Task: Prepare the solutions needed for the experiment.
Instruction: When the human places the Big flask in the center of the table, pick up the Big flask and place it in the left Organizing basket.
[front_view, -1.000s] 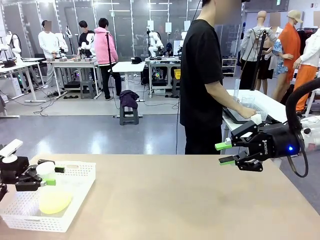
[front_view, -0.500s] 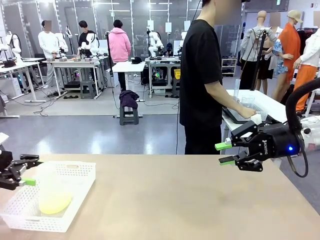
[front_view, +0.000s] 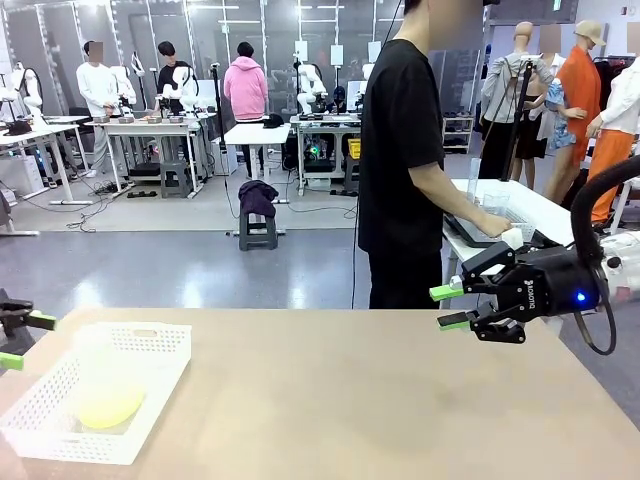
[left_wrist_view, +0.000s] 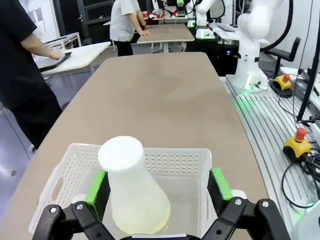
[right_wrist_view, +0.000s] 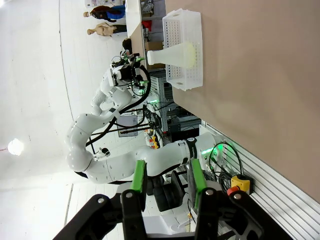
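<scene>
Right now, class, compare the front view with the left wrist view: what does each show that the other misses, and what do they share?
Front view alone: the right pincer hanging above the table's right side, part closed and holding nothing. Left wrist view alone: the left pincer's green pads open on either side of the flask, apart from it. Both: the white basket, the upright flask with pale yellow-green liquid inside it, and the brown table.

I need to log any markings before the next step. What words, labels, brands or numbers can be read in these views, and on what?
"ROBOTIQ": white brand print on the black body of the right gripper, front view; small, just legible.
Translucent whitish plastic conical flask holding pale yellow-green liquid: no scale marks or label readable.
White perforated plastic basket: no print.
Left gripper: no print legible.
</scene>
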